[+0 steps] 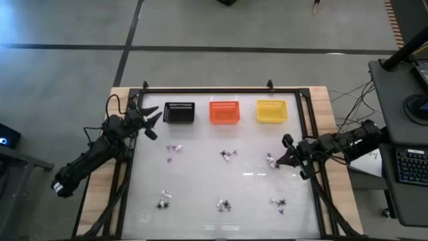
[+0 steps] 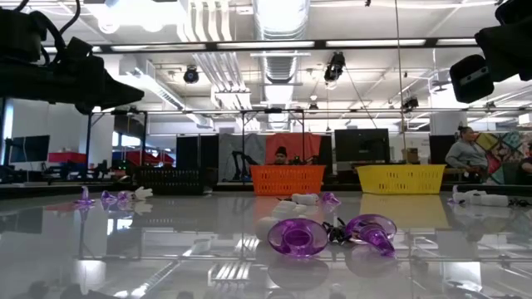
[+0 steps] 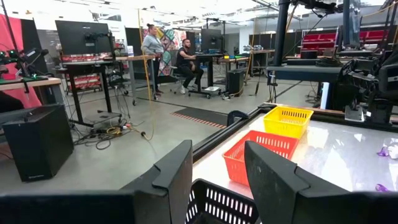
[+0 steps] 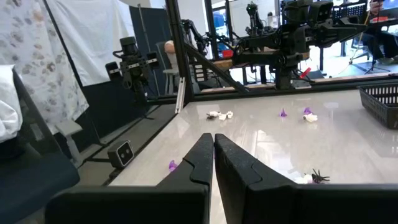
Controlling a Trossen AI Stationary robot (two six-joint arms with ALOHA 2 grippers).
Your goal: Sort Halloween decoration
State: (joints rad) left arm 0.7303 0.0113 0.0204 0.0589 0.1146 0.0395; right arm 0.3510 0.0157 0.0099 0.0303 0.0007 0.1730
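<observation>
Small Halloween decorations lie scattered in six loose clusters across the glossy white table [image 1: 200,194]: tiny purple, white and black spidery plastic trinkets, among them the far-left cluster [image 1: 173,149], the middle one [image 1: 229,155], the far-right one [image 1: 271,161] and three nearer ones [image 1: 224,205]. None appears to be inside a basket. Along the far edge stand a black slotted rectangular basket [image 1: 178,112], an orange one [image 1: 225,112] and a yellow one [image 1: 271,111], side by side.

The left end effector [image 1: 152,123] hovers just beside the black basket with its fingers parted and nothing between them. The right end effector [image 1: 284,154] hovers well above the table at the right edge, near the far-right cluster, fingers clenched together and empty.

Sorting seems hardly begun, or between picks: no trinket is held. The next move would likely call for the right end effector to part its fingers and descend squarely over a single piece of the nearby cluster, since the items are small and bunched.
</observation>
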